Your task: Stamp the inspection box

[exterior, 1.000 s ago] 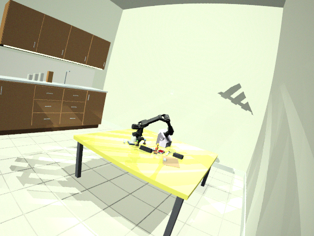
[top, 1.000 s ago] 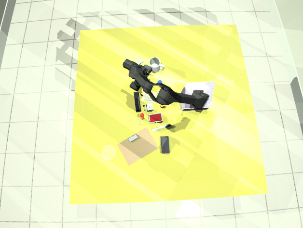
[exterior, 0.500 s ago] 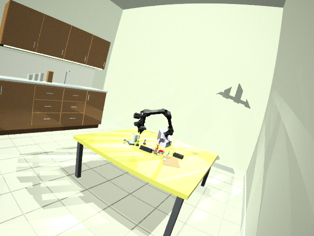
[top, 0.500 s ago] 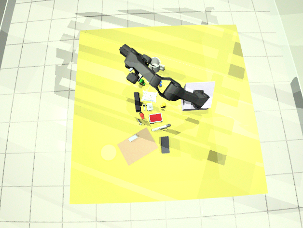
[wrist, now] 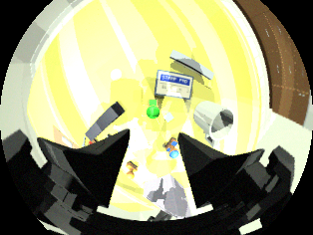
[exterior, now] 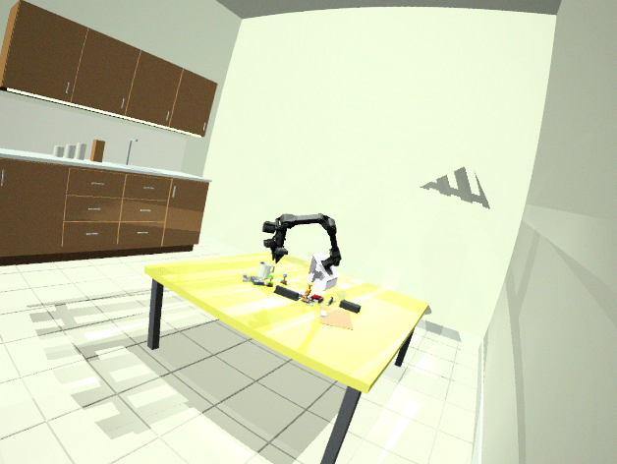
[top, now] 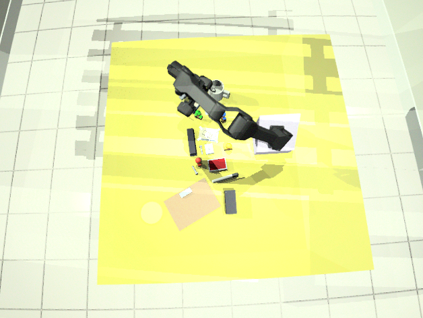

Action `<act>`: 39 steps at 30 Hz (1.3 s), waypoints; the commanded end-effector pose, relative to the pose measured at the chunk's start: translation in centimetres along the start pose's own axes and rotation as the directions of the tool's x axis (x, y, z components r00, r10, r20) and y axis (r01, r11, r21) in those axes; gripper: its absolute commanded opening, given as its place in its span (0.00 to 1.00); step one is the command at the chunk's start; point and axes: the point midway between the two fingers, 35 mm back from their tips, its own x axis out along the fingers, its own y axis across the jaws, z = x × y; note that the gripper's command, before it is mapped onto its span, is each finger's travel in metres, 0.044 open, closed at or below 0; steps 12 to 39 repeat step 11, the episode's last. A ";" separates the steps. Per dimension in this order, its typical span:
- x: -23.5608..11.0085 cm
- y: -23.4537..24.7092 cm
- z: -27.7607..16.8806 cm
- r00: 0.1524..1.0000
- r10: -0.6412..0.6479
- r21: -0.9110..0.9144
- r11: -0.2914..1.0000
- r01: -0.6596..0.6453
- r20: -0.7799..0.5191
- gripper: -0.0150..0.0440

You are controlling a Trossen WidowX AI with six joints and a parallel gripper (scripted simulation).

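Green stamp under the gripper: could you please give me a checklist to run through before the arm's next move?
1. Gripper open, nothing between the fingers: ok.
2. Green stamp upright on the table, apart from both fingers: ok.
3. Stamp pad uncovered, just beyond the stamp: no, its lid is shut.
4. Mug apart from the stamp: ok.
5. Print on the white card: cannot tell, too small.

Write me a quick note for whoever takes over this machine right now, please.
Gripper: open, holding nothing, raised above the table.
Green stamp: upright on the table below the gripper, free.
Stamp pad: just beyond the stamp.
Done: the stamp is on the table.
Left: the print is too small to see from here. Check it. If there is none, ink, stamp once and put the stamp down again.
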 end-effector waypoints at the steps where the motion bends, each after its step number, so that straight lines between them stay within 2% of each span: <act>1: 0.0 -0.1 0.0 1.000 -0.004 -0.002 1.000 0.004 -0.002 0.69; 39: 0.0 0.0 0.0 1.000 0.000 0.000 1.000 0.000 0.000 0.69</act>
